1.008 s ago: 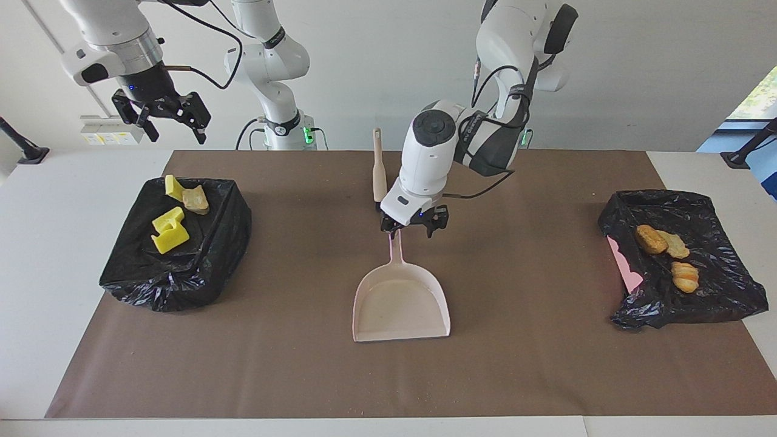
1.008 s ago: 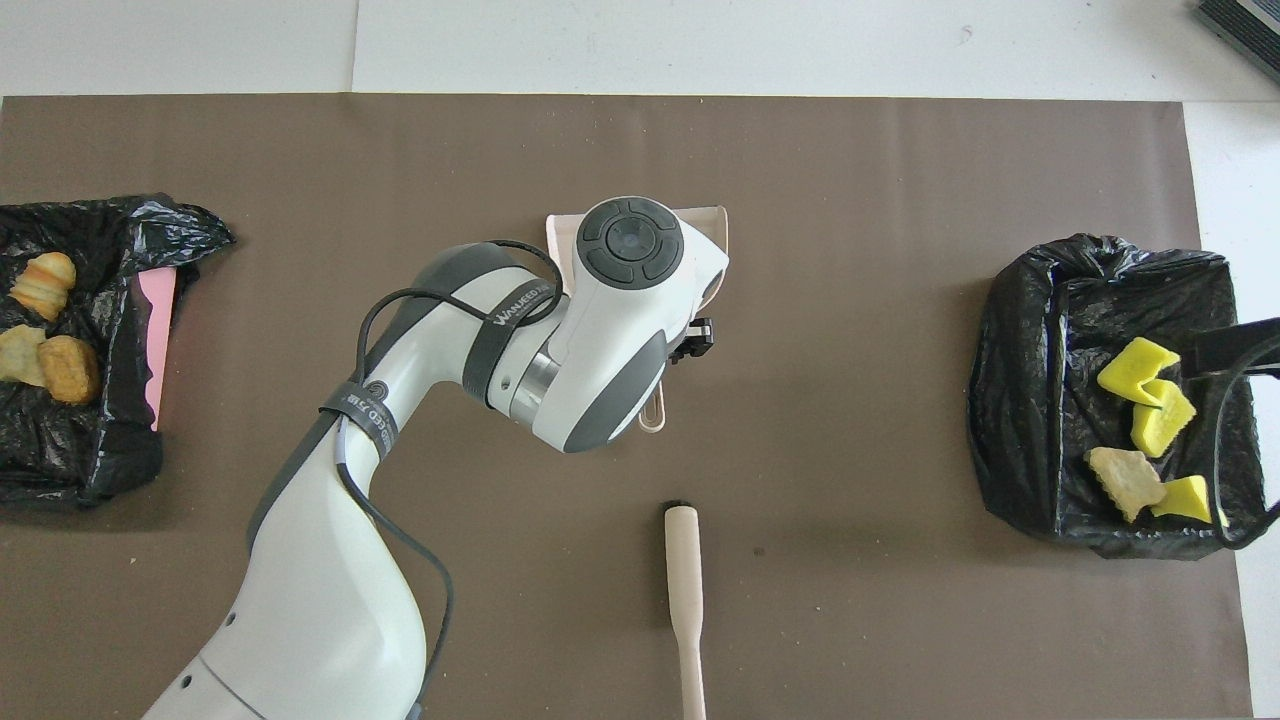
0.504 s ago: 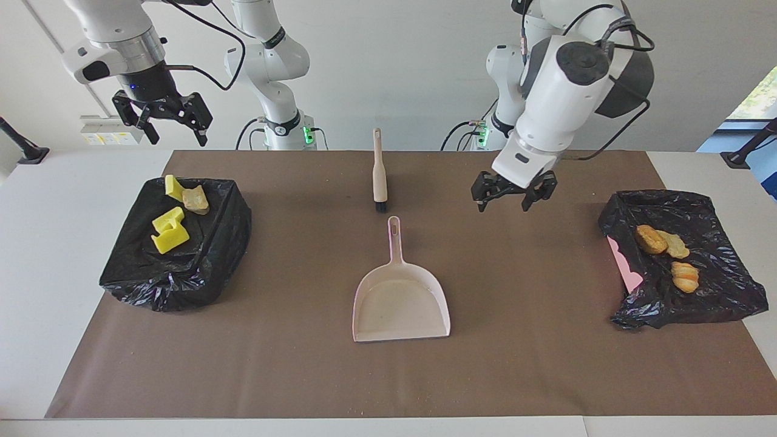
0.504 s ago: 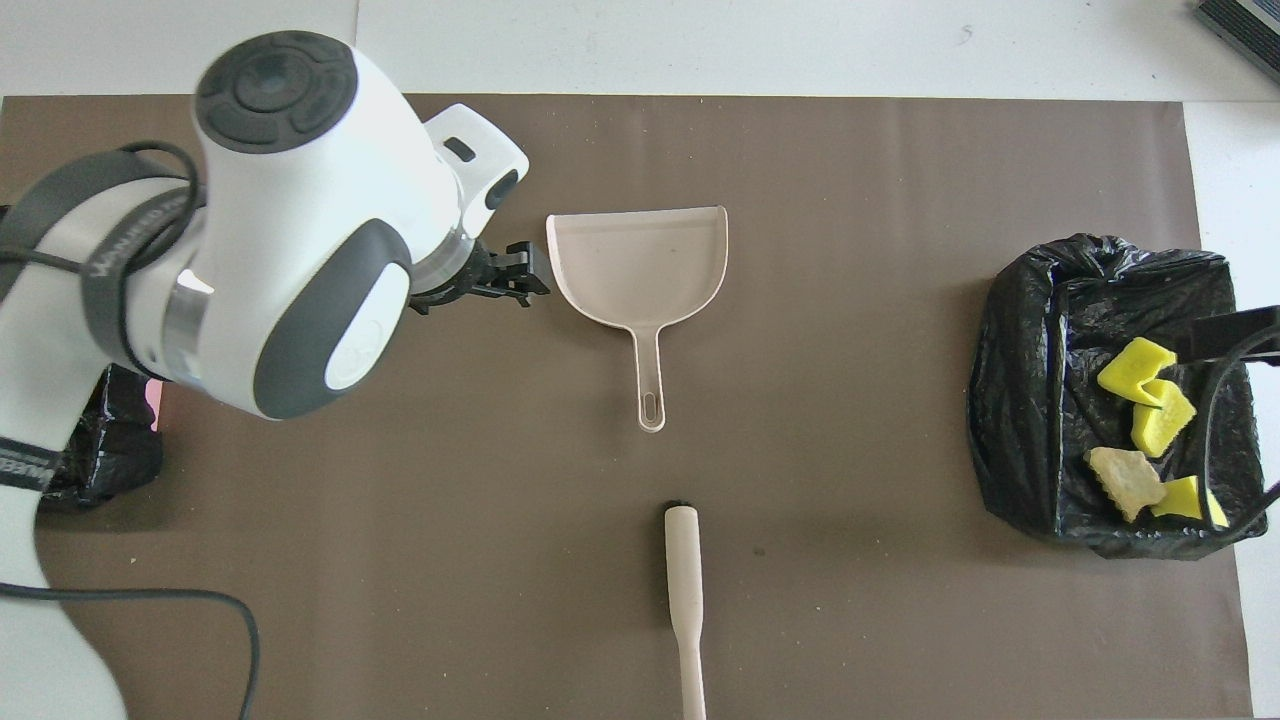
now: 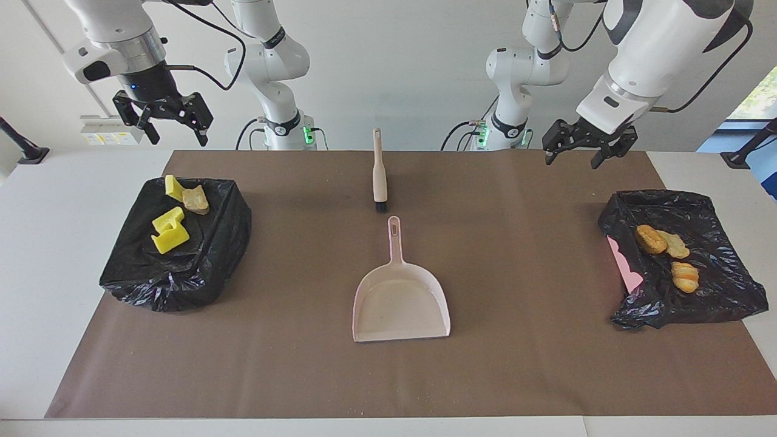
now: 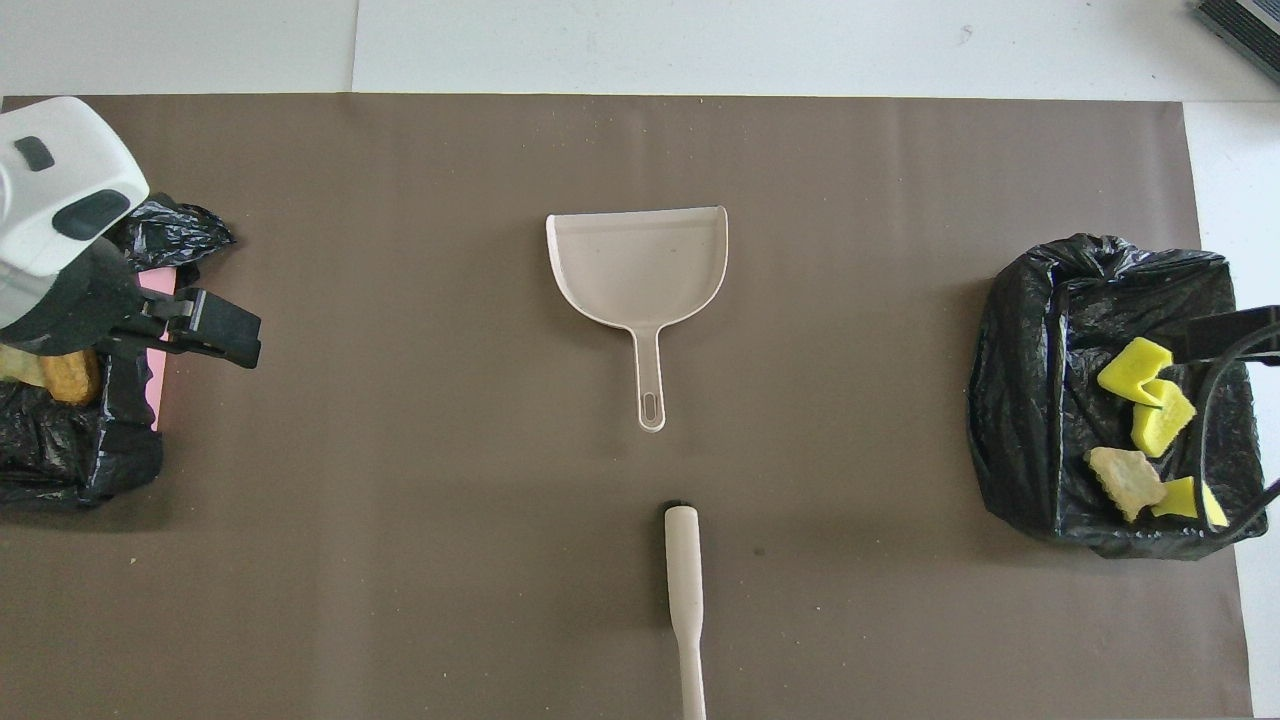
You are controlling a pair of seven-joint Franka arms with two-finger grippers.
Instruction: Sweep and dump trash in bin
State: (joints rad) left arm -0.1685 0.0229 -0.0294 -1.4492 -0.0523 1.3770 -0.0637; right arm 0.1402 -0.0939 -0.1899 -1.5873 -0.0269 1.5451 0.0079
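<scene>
On my facing view, starting at the right arm's end of the surface (image 5: 36,243), I have the right claw (image 5: 162,126) raised in the air, its fingers spread and holding nothing. It hangs over the black-lined bin (image 5: 200,279) at that end. In that bin I count two bright yellow foam pieces (image 5: 169,232) lying together, a third yellow piece (image 5: 173,187) at the rim nearer the robots, and one golden-brown lump (image 5: 196,199) touching it.

In the middle of the mat the pale brush (image 5: 379,173) lies flat with its dark bristles pointing away from the robots. The dustpan (image 5: 400,300) lies just past those bristles, farther from the robots, handle toward the brush and mouth facing away; the two are close but apart. I see nothing in the pan.

At the left arm's end, the left claw (image 5: 587,145) is up in the air too, fingers apart and empty, by the inner side of the bin there. The second black-lined bin (image 5: 722,297), with a strip of pink showing at its side, holds three golden-brown lumps (image 5: 665,243): two touching each other and a third just beside them, farther from the robots. From overhead that claw covers part of this bin.
</scene>
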